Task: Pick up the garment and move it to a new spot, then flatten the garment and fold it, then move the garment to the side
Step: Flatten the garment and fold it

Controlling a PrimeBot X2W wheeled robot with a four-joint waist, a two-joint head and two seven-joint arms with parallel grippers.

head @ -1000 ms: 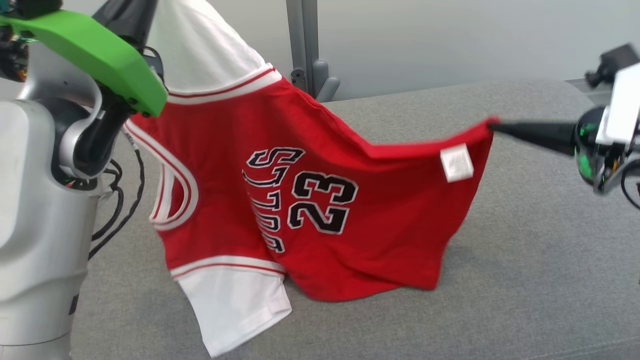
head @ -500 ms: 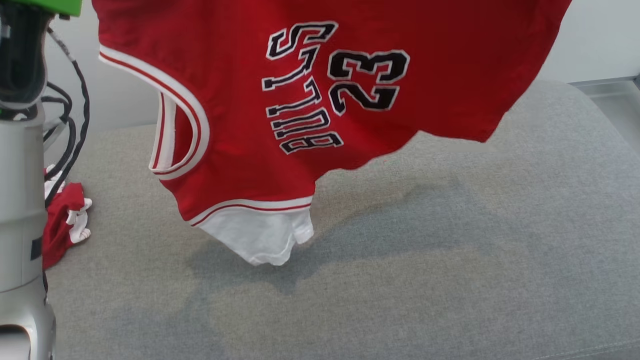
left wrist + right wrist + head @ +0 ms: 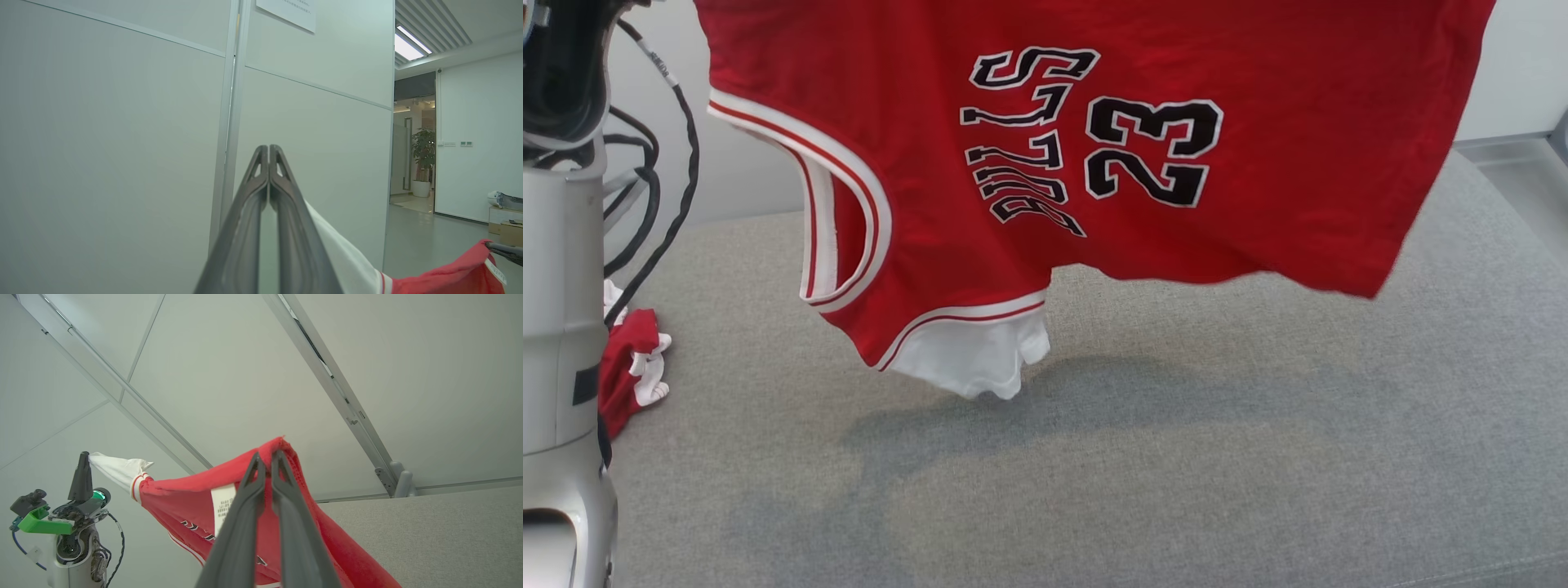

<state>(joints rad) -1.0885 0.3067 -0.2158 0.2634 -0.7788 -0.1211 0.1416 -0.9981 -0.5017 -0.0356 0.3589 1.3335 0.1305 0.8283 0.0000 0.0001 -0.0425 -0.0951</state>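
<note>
- The grey fabric-topped table (image 3: 1176, 506) is lying nearest, and a soft shadow is falling on it under the garment.
- At the left edge of the head view the silver left forearm (image 3: 556, 343) is rising, with black cables (image 3: 682, 163) hanging beside it. A small red-and-white cloth (image 3: 633, 367) is lying on the table just beside the forearm.
- The garment (image 3: 1094, 147), a red jersey with white sleeves and the number 23, is hanging stretched in the air above the table and is not touching it. One white sleeve (image 3: 972, 363) is dangling lowest.
- The left jaws are pressed together, their dark fingers (image 3: 245, 228) pinching the other white sleeve (image 3: 118, 469).
- The right jaws are also pressed together, their fingers (image 3: 241, 526) pinching the red hem corner next to a white label (image 3: 222, 506).
- Behind, pale wall panels (image 3: 102, 122) are standing, and far away a potted plant (image 3: 423, 151) is showing in a doorway.
</note>
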